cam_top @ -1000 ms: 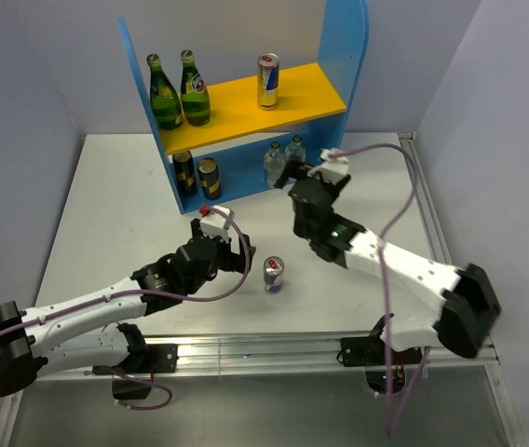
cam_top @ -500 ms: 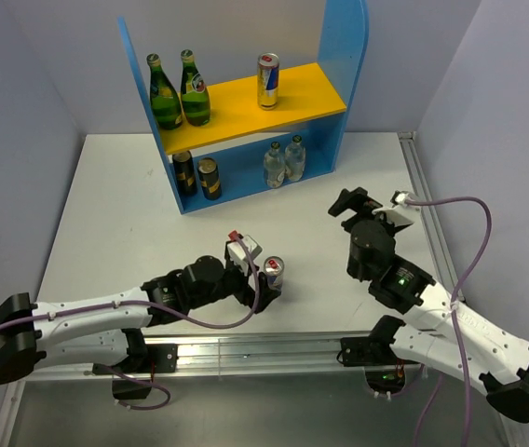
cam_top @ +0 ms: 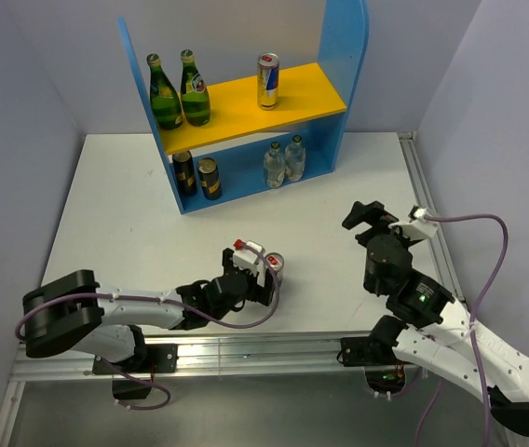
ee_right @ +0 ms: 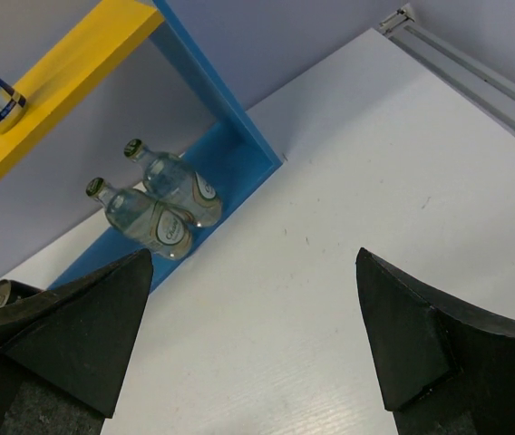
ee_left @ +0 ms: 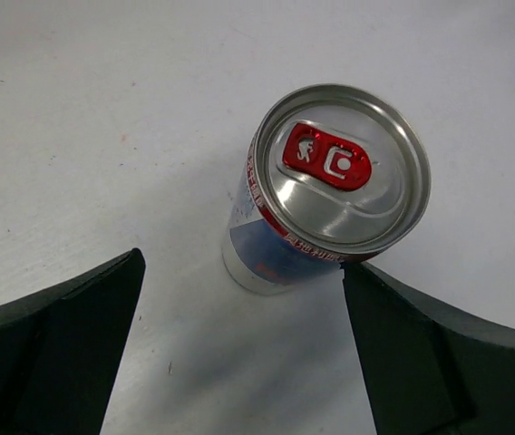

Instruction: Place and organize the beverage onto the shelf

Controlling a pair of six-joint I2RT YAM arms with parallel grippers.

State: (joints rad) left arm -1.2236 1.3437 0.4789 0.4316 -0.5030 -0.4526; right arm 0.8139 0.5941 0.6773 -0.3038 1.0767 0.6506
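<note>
A blue-and-silver can (cam_top: 274, 268) stands upright on the white table near its front edge. My left gripper (cam_top: 265, 281) is open with the can just ahead of its fingers. In the left wrist view the can (ee_left: 330, 199) stands between the tips of the open gripper (ee_left: 241, 265), close to the right finger (ee_left: 439, 353); contact is unclear. My right gripper (cam_top: 365, 217) is open and empty over the right side of the table. The shelf (cam_top: 313, 88) holds the other blue-and-silver can (cam_top: 267, 81) on its yellow board, and two dark cans (cam_top: 197, 175) and two clear bottles (cam_top: 284, 162) below.
Two green bottles (cam_top: 180, 91) stand at the left of the yellow board. The right wrist view shows the open right gripper (ee_right: 253, 256), the clear bottles (ee_right: 158, 204) and the shelf's blue side panel (ee_right: 221, 86). A metal rail (cam_top: 427, 214) runs along the table's right edge.
My left gripper has moved forward to the can on the table and now has it at its open fingertips. My right arm has drawn back from the shelf to the right.
</note>
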